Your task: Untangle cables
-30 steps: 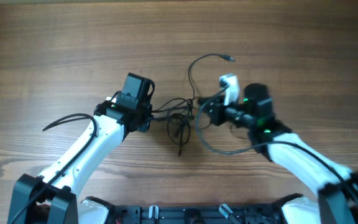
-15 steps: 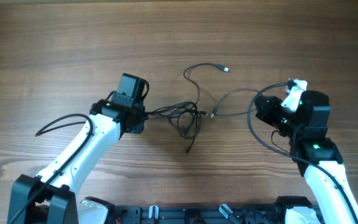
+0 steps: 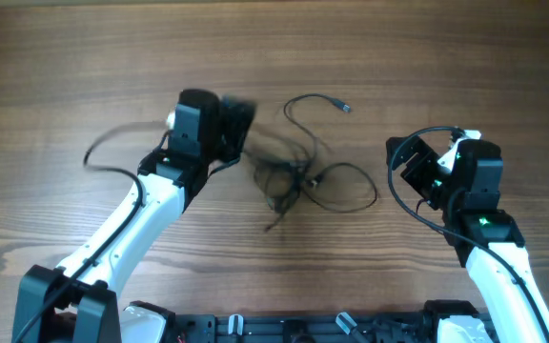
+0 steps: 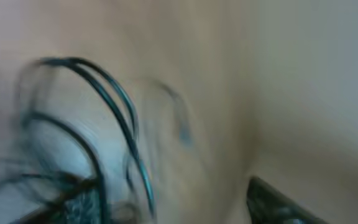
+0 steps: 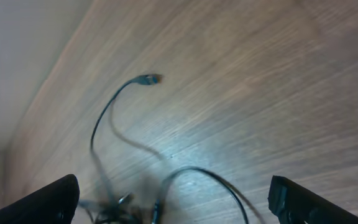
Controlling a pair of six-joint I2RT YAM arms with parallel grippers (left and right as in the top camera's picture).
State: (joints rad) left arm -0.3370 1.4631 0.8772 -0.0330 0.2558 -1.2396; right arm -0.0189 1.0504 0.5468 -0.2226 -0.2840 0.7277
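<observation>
Our right gripper (image 3: 409, 169) has just released, its jaws wide and empty. The cables (image 3: 294, 176) lie slack ahead of it, still knotted beside our blurred left gripper (image 3: 235, 120), whose grip we cannot tell.

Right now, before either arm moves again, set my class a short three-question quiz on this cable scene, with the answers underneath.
1. True or false: the right gripper is shut on the cables.
2. Where is the plug end of the long arcing strand?
A. Lying on the bare wooden table, clear of the knot
B. Buried inside the knot
C. Between the right gripper's fingers
3. Which camera view is too smeared by motion to judge a grip from?

Key
1. False. The wrist view shows its fingers spread wide, and from overhead it sits apart from the bundle.
2. A
3. The left wrist view.
</observation>
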